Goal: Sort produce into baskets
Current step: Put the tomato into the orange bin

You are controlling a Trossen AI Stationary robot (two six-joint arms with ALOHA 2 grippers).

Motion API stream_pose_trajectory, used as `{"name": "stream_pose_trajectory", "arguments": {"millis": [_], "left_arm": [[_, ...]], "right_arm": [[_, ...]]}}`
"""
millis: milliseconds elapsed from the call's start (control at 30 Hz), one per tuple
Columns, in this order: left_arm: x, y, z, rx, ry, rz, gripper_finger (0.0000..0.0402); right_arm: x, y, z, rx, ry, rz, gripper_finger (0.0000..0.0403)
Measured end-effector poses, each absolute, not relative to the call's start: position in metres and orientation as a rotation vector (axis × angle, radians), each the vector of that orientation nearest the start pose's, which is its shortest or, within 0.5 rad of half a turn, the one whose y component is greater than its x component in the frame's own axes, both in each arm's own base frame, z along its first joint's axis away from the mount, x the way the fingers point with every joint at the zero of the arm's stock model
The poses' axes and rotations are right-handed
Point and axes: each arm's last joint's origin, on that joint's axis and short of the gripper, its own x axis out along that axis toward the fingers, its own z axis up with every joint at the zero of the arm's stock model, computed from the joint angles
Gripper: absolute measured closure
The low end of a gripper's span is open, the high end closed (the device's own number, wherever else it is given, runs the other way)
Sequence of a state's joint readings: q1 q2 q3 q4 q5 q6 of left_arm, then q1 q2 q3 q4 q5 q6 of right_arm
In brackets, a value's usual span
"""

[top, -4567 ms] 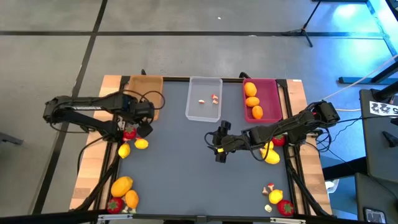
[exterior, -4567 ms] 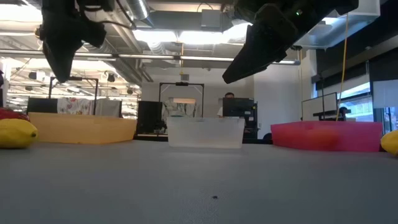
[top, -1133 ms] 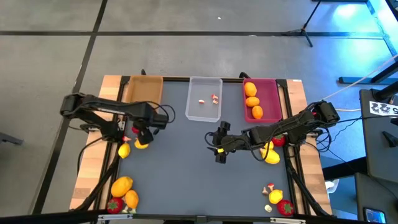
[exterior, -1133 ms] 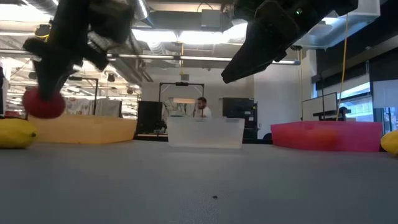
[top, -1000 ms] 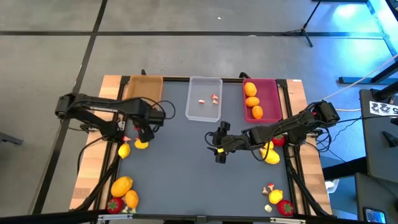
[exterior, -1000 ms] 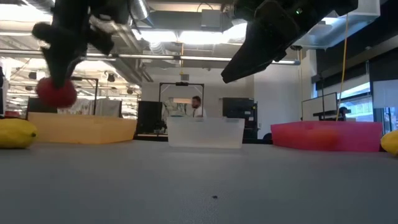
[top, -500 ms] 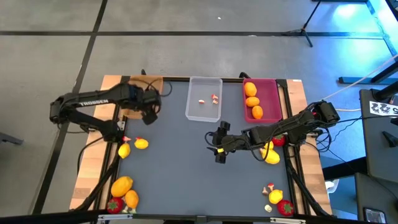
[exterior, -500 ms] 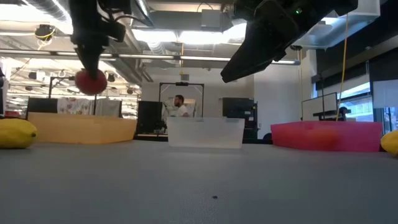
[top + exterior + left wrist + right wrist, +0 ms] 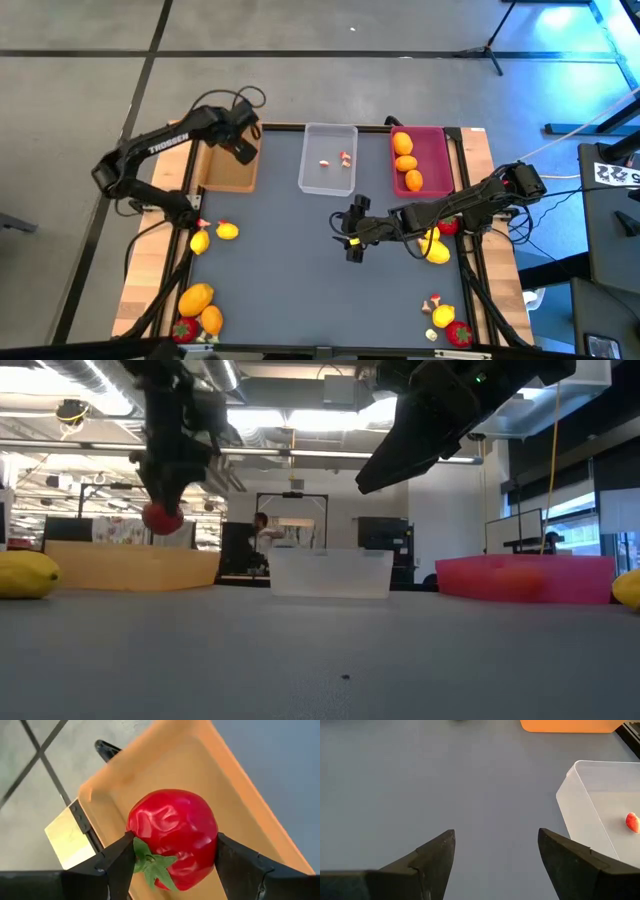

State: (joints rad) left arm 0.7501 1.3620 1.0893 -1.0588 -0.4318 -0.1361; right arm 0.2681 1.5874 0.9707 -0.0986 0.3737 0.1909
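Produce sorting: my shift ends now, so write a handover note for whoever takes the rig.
Left gripper: shut on the tomato, above the tan basket.
Right gripper: open, empty, over mid-table.
Done: three oranges in the pink basket; mushroom bits in the clear basket.
Left: release the tomato; sort the loose produce at the table's left and right edges.

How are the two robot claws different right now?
The left gripper is clamped on a red tomato; the right gripper holds nothing and stands open. The left gripper hangs over the tan basket at the table's far edge, while the right gripper sits above the bare middle of the table, near the clear basket. Both are dark, two-fingered and off the table.
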Motion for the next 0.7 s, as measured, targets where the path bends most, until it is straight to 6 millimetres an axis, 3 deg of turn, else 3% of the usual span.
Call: {"name": "stream_pose_trajectory", "arguments": {"millis": [300,700], "left_arm": [[0.159,0.225,0.221,-0.444,1.385,1.196,0.0164],[0.151,0.248,0.190,-0.461,1.511,1.249,0.0164]], "right_arm": [[0.321,0.077,0.212,-0.043,0.666,-0.165,0.0121],[0.321,0.077,0.212,-0.054,0.673,-0.163,0.0121]]}}
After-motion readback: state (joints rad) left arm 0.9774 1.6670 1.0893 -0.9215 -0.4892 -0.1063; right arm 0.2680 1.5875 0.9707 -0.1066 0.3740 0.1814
